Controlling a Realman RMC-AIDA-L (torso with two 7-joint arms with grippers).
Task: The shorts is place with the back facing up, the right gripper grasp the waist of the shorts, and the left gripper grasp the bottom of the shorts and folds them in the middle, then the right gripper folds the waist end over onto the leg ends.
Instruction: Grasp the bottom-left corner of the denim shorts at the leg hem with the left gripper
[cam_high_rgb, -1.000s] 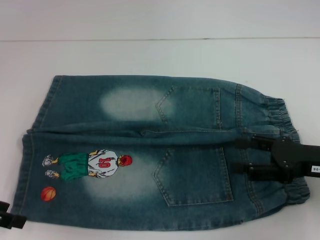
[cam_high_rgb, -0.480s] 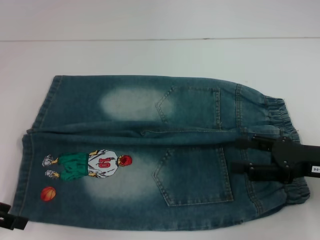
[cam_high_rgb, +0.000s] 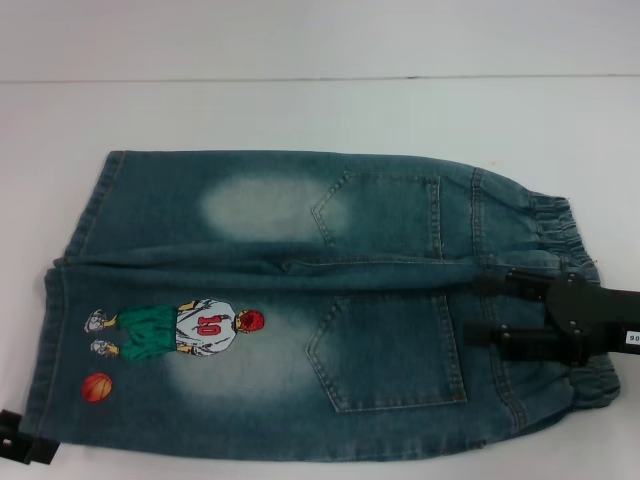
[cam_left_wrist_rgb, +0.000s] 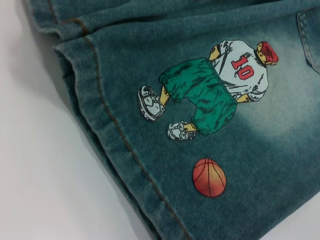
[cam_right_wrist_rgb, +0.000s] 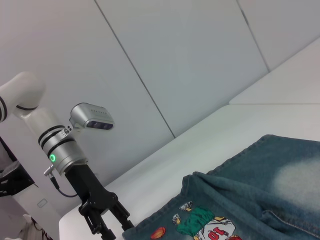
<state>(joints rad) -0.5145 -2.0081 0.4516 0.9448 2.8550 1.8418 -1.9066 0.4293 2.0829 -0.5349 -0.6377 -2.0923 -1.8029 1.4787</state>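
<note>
The white worktop carries the long faded blue denim shorts, back up, long axis left-right; the ruched waist lies under the black right hand, fingers spread; the black left hand, also spread, hovers beside the leg ends.

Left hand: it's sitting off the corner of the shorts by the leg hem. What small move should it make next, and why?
Probably ease the left hand inward onto the near leg end and close on it. The shorts lie flat, back pockets up, and the right hand is already over the waist, while the left hand sits just off the hem corner near the orange ball, holding nothing.
</note>
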